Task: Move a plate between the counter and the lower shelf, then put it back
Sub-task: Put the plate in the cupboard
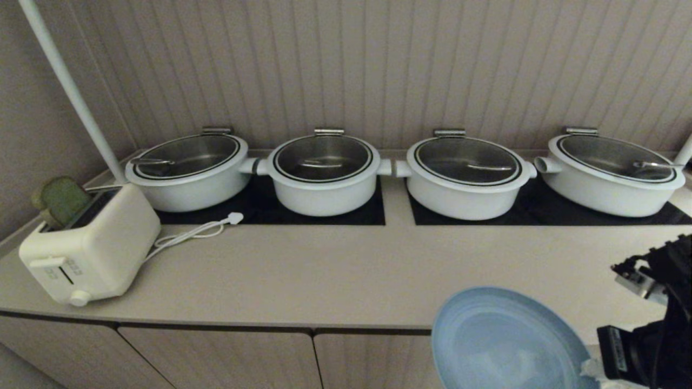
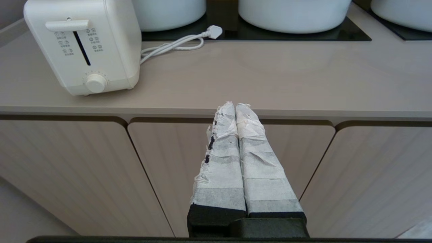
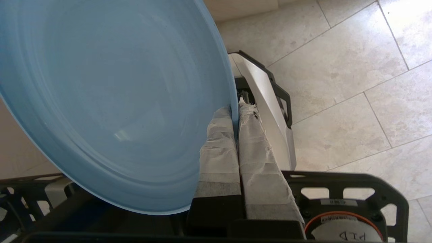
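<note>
The light-blue plate (image 1: pixel 503 340) hangs tilted at the lower right of the head view, overlapping the front edge of the beige counter (image 1: pixel 335 265). My right gripper (image 1: pixel 591 371) is shut on the plate's right rim. In the right wrist view its taped fingers (image 3: pixel 219 141) pinch the rim of the plate (image 3: pixel 111 101) above the tiled floor. My left gripper (image 2: pixel 235 105) is shut and empty, held still in front of the cabinet doors just below the edge of the counter (image 2: pixel 270 74). The lower shelf is out of view.
Four white lidded pots (image 1: pixel 323 173) stand in a row on black hob panels (image 1: pixel 270 210) at the back. A white toaster (image 1: pixel 92 246) with a loose cord (image 1: pixel 200 229) sits at the left end. Closed cabinet doors (image 1: pixel 216 356) run below. The robot's base (image 3: pixel 266 111) shows over the floor tiles.
</note>
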Tool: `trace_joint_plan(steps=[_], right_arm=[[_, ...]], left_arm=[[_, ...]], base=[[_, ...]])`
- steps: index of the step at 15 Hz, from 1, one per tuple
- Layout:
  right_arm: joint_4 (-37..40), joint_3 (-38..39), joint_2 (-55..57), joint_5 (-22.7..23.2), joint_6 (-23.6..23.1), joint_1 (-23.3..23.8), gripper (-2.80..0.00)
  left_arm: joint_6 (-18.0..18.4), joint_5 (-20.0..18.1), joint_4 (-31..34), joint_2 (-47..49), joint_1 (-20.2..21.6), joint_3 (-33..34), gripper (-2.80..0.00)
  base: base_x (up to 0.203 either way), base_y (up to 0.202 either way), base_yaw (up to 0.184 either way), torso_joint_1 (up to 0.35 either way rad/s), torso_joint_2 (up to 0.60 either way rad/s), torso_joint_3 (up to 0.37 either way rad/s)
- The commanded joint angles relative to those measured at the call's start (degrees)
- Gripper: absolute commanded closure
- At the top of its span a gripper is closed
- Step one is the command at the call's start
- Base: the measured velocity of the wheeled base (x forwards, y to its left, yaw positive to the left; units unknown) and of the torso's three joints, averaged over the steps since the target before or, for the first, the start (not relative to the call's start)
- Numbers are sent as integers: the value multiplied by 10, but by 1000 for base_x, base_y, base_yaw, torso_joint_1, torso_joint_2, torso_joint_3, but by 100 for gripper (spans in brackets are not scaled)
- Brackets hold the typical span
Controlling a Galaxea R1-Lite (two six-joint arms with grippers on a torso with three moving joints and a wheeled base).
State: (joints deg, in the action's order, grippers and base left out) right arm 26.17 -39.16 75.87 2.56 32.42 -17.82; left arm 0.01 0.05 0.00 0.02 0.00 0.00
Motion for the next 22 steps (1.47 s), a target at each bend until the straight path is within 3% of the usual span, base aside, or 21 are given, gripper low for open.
trace_joint_plan(steps=[1,22], right_arm=[[1,16,-21,0,3,-1,0],[1,114,-104,3,23,0,0]], left_arm=[[0,0,0,0,0,0,0],[0,0,0,0,0,0,0]], base=[[0,0,0,0,0,0],[0,0,0,0,0,0]])
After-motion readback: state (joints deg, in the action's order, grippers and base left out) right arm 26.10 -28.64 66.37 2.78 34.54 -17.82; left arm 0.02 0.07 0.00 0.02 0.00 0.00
